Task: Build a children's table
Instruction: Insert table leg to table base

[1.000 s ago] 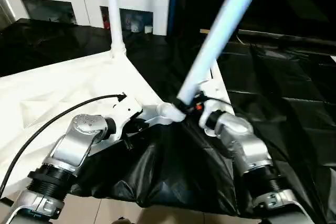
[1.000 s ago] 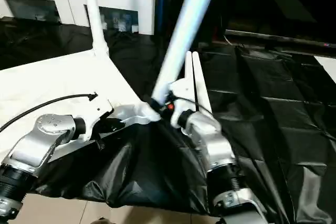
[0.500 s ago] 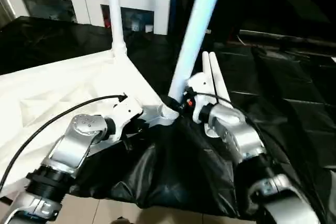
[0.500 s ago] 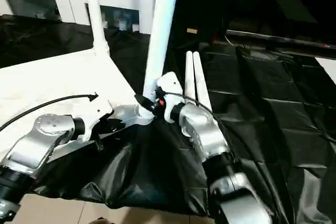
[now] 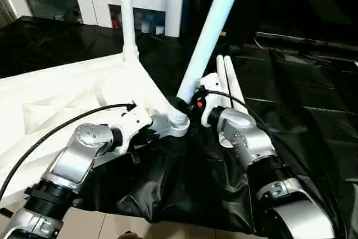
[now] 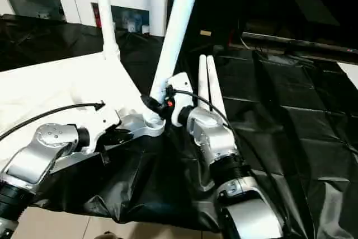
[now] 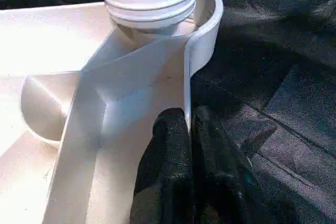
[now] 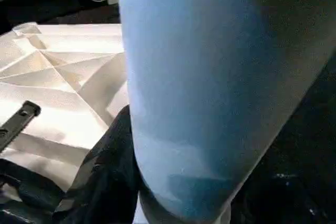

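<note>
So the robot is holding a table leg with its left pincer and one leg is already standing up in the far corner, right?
Not quite. It's the right pincer that holds the tilted table leg, as the left eye view shows. The left pincer is pinched shut on the table's edge instead. The other leg does stand up in the far corner.

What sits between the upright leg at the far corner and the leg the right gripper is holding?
Bare stretch: the head views show just the tabletop's edge between the upright leg and the held leg, black sheeting beyond.
</note>
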Tool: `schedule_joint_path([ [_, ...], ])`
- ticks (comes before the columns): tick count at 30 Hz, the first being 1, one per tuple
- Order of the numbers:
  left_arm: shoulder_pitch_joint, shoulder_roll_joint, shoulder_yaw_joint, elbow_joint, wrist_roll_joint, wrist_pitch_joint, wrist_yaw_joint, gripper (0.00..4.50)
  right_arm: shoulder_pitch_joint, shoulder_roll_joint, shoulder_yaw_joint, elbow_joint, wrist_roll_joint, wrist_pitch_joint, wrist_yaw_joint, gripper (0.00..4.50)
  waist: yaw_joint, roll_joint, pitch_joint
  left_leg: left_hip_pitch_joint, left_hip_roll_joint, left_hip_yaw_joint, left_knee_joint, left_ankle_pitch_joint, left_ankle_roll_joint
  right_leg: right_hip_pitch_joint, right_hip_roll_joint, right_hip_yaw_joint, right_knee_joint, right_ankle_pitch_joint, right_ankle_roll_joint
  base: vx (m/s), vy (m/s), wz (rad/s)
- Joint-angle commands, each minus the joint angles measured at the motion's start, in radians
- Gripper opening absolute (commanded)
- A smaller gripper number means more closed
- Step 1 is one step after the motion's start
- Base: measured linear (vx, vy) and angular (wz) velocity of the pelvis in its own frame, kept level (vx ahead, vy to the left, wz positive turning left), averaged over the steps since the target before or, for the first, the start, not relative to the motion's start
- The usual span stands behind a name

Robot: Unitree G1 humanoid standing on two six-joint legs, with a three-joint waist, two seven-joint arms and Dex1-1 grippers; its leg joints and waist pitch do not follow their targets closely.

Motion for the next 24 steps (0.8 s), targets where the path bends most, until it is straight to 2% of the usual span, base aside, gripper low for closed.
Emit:
schedule_joint_path([
  [1,0.017,-0.004,-0.038,0.035,0.010,-0.001,-0.006,0.00,-0.008,-0.007,-0.007,-0.006,0.007,0.014,0.010,1.88,-0.003,0.009,-0.052,0.016,0.062,-0.023,-0.082,-0.201,-0.013,0.036,-0.091,0.057,-0.087,-0.215,-0.175,0.000,0.000,0.00],
  [7,0.009,-0.005,-0.037,0.046,0.013,-0.003,-0.008,0.00,0.003,-0.017,-0.001,-0.012,-0.018,0.001,0.017,1.88,-0.004,0.013,-0.052,0.018,0.062,-0.024,-0.083,-0.223,-0.024,0.033,-0.091,0.058,-0.090,-0.231,-0.174,0.000,0.000,0.00],
  [8,0.004,-0.007,-0.037,0.052,0.015,-0.003,-0.007,0.00,0.007,-0.025,-0.001,-0.017,-0.020,-0.002,0.014,1.88,-0.002,0.017,-0.052,0.018,0.062,-0.025,-0.083,-0.227,-0.026,0.034,-0.092,0.058,-0.090,-0.235,-0.174,0.000,0.000,0.00],
  [17,-0.002,-0.009,-0.037,0.061,0.017,-0.005,-0.008,0.00,0.016,-0.036,-0.008,-0.027,-0.018,0.000,0.010,1.88,-0.003,0.013,-0.052,0.018,0.063,-0.026,-0.084,-0.234,-0.028,0.033,-0.092,0.058,-0.091,-0.244,-0.173,0.000,0.000,0.00],
  [18,-0.008,-0.011,-0.038,0.069,0.019,-0.008,-0.009,0.00,0.025,-0.042,-0.016,-0.036,-0.014,0.003,0.007,1.88,0.000,0.032,-0.052,0.019,0.062,-0.028,-0.084,-0.236,-0.033,0.032,-0.093,0.059,-0.090,-0.239,-0.175,0.000,0.000,0.00],
  [19,-0.012,-0.013,-0.038,0.074,0.020,-0.010,-0.010,0.00,0.032,-0.045,-0.023,-0.043,-0.009,0.007,0.004,1.88,-0.001,0.024,-0.052,0.022,0.063,-0.025,-0.084,-0.244,-0.034,0.031,-0.089,0.058,-0.093,-0.226,-0.174,0.000,0.000,0.00],
  [22,-0.018,-0.013,-0.039,0.082,0.022,-0.015,-0.012,0.00,0.046,-0.042,-0.025,-0.058,-0.008,0.011,0.002,1.88,0.000,0.023,-0.052,0.019,0.062,-0.026,-0.086,-0.249,-0.034,0.034,-0.091,0.058,-0.092,-0.226,-0.176,0.000,0.000,0.00],
  [24,-0.020,-0.012,-0.040,0.086,0.022,-0.017,-0.013,0.00,0.051,-0.041,-0.022,-0.064,-0.010,0.012,0.001,1.88,-0.001,0.024,-0.051,0.020,0.062,-0.027,-0.086,-0.266,-0.036,0.032,-0.092,0.058,-0.096,-0.261,-0.172,0.000,0.000,0.00],
])
